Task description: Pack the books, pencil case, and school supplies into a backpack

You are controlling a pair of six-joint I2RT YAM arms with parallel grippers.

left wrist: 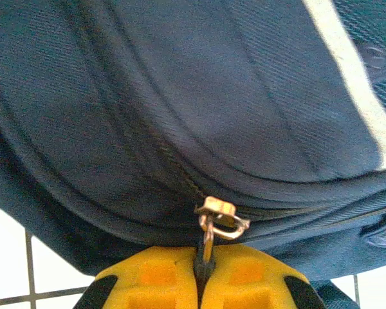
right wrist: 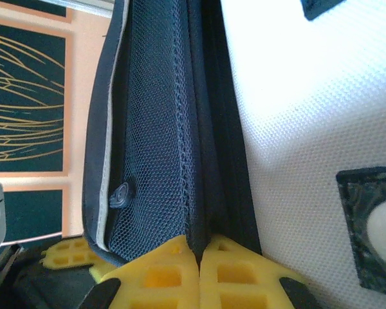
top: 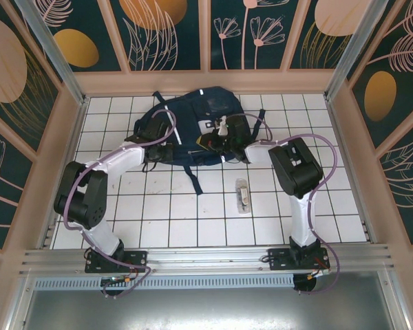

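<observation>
The white tiled table (top: 158,220) is the biggest thing here. The big blue backpack (top: 186,124) lies flat on it, toward the far side, with both arms reaching onto it. It is soft cloth, so it will sag and fold when pulled. I think it is light, and it may slide on the smooth tiles unless one arm holds it down.

The left gripper (left wrist: 204,257) is squeezed tight on the metal zipper pull (left wrist: 215,215), on the left side of the bag. The right gripper (right wrist: 199,248) is squeezed tight too. It pinches the edge of the backpack next to the dark mesh. These look like good places to hold: one arm keeps the cloth tight while the other moves the zipper.

The school supplies packet (top: 242,194) lies alone on the tiles. It is on the near side of the bag and apart from it, just left of the right arm. It is clear plastic, so it is likely light and slippery. A soft pinch across its narrow middle should work best.

The zipper pull is the smallest thing. It is hard and thin, and it could slip out of the yellow pads. A pull straight along the zipper line looks safest.
</observation>
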